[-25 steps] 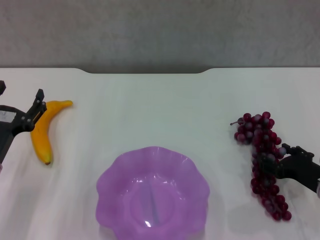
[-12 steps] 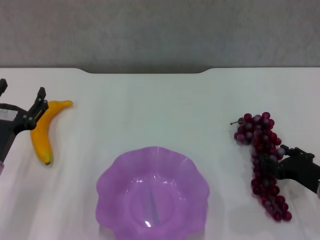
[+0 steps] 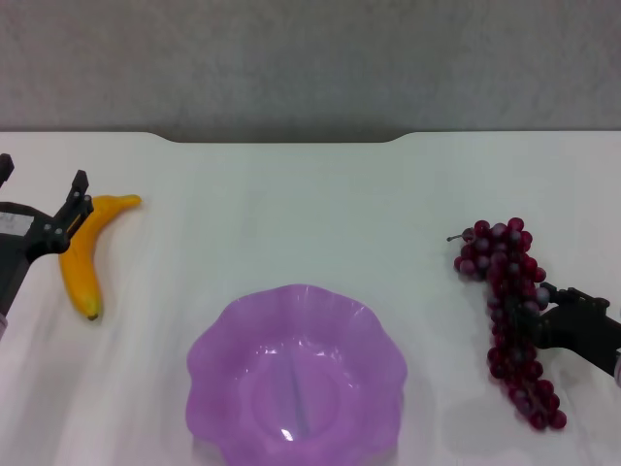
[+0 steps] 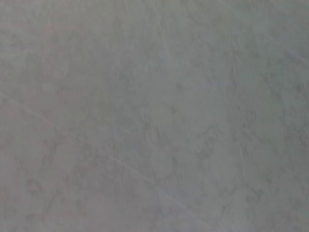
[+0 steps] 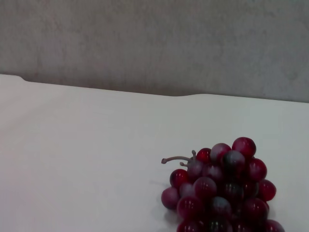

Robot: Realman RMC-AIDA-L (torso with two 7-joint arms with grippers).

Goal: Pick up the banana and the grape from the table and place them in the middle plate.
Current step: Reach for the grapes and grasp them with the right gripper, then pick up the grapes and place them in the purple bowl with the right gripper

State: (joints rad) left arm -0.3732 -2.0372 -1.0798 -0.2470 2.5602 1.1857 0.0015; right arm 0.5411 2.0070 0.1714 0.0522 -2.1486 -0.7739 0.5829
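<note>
The yellow banana (image 3: 81,254) lies on the white table (image 3: 310,194) at the far left. My left gripper (image 3: 41,177) is open beside it, and one finger (image 3: 76,194) overlaps the banana's upper left side. The banana is not between the fingers. The dark red grape bunch (image 3: 506,267) lies at the right, and its stem end shows in the right wrist view (image 5: 219,188). My right gripper (image 3: 545,318) sits low against the middle of the bunch from the right. The purple scalloped middle plate (image 3: 209,349) stands empty at the front centre.
The table's far edge has a shallow notch (image 3: 281,139), with a grey wall behind it. The left wrist view shows only a plain grey surface. Bare tabletop separates the plate from each fruit.
Almost nothing has changed. My right gripper has closed slightly in place at the grape bunch. The left gripper and the banana stay as they were.
</note>
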